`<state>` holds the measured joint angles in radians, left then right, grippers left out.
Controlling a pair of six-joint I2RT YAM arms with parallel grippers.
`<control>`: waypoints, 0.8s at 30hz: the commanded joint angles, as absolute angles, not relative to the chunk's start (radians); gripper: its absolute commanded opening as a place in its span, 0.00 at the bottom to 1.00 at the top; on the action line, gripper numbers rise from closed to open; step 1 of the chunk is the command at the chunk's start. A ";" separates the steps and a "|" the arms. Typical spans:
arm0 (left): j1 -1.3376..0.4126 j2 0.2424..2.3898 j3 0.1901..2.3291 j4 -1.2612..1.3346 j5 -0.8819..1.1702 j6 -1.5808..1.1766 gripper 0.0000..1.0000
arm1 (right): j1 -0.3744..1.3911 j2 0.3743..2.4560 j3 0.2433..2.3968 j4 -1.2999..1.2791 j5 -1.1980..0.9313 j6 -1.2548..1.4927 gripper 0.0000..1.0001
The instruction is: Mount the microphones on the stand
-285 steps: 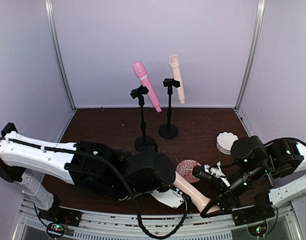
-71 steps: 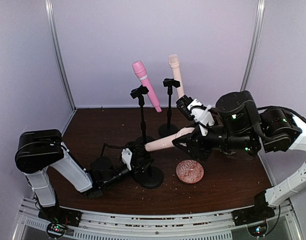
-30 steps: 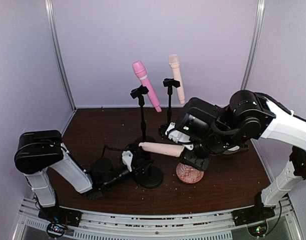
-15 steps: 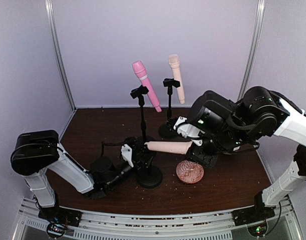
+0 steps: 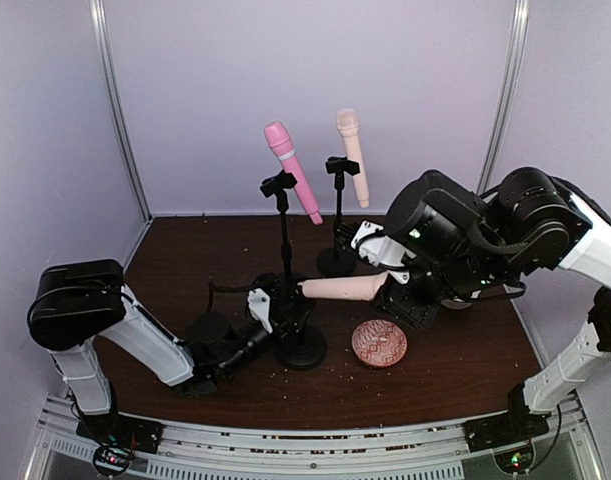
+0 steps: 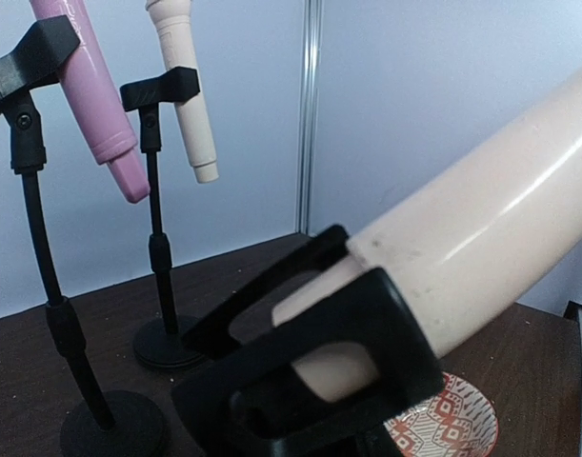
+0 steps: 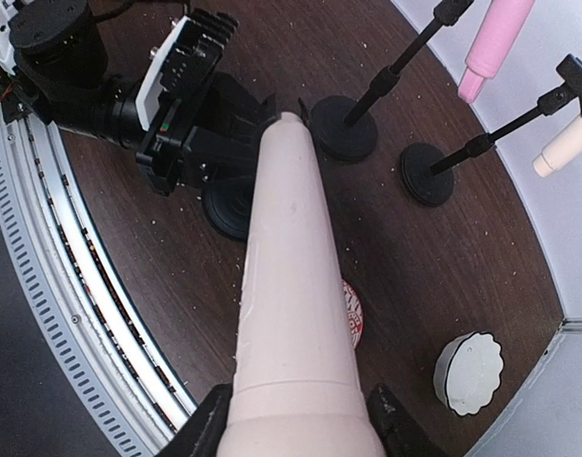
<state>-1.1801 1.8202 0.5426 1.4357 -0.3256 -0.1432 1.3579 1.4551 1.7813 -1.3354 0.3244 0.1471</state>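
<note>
Left wrist view fills its foreground with the clip of the near stand, and the narrow tail of the peach microphone pokes into that clip, only its tip inside. The left fingers sit just left of the clip, against the stand's neck; I cannot tell whether they are clamped on it or merely resting there.

From the clip the microphone's long axis runs nearly level and to the right, above the desk and over the patterned dish. Its rounded head is clenched in the right fingers, well right of the clip. So the right arm does the pushing, and in my judgement the push must go straight along that axis, leftward into the clip, while the left arm braces the stand.

Beyond the clip, the pink microphone and a cream microphone hang tilted in their own taller stands.
</note>
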 commanded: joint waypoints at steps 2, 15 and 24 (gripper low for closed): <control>-1.187 1.841 0.574 1.536 -0.272 -0.117 0.00 | 1.367 1.448 1.862 -1.223 0.435 0.121 0.09; -1.189 1.844 0.571 1.537 -0.254 -0.124 0.00 | 1.366 1.509 1.787 -1.201 0.448 0.086 0.00; -1.189 1.841 0.572 1.537 -0.249 -0.140 0.00 | 1.350 1.517 1.704 -1.168 0.383 0.174 0.00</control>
<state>-1.1648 1.8503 0.5499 1.4303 -0.3386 -0.1783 1.3735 1.4776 1.7531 -1.1927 0.3992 0.1116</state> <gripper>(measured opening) 0.252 0.416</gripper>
